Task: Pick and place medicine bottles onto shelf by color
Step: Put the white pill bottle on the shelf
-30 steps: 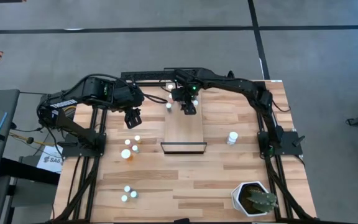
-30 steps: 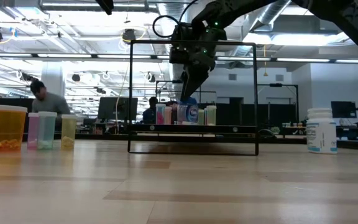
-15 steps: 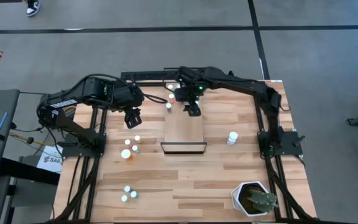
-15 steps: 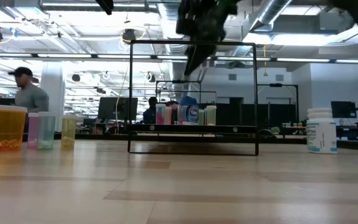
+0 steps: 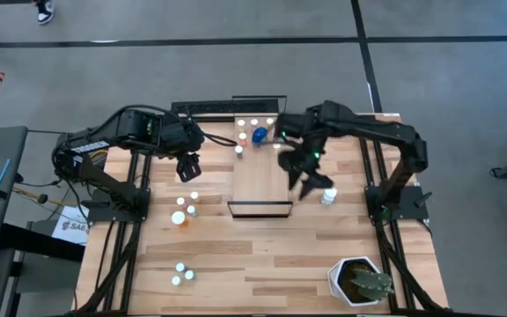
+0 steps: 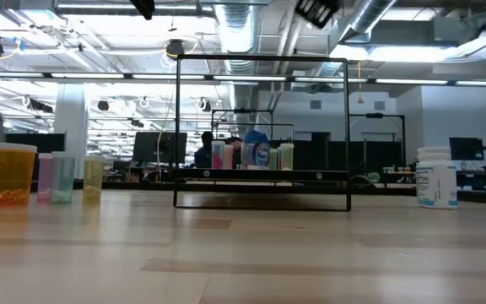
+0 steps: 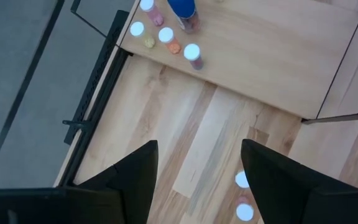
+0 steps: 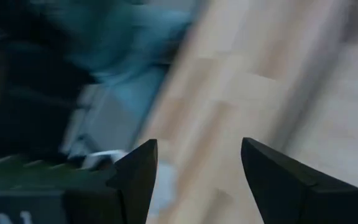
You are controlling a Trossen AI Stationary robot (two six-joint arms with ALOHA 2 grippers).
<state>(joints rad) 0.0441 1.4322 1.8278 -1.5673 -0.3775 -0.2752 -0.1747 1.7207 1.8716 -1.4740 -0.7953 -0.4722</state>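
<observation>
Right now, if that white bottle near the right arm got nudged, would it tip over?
Probably not easily: the white bottle looks squat and stands upright on flat wood. It likely slides first. If toppled, its round body would probably roll.

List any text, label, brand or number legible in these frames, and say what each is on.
"SA": the start of a cut-off word on a white sheet beside the table's left edge, high view; the rest is hidden.
White bottle on the right, low view: printed label, too small to read.
Blue bottle on the shelf: white label, too small to read.
Nothing else is legible.
</observation>
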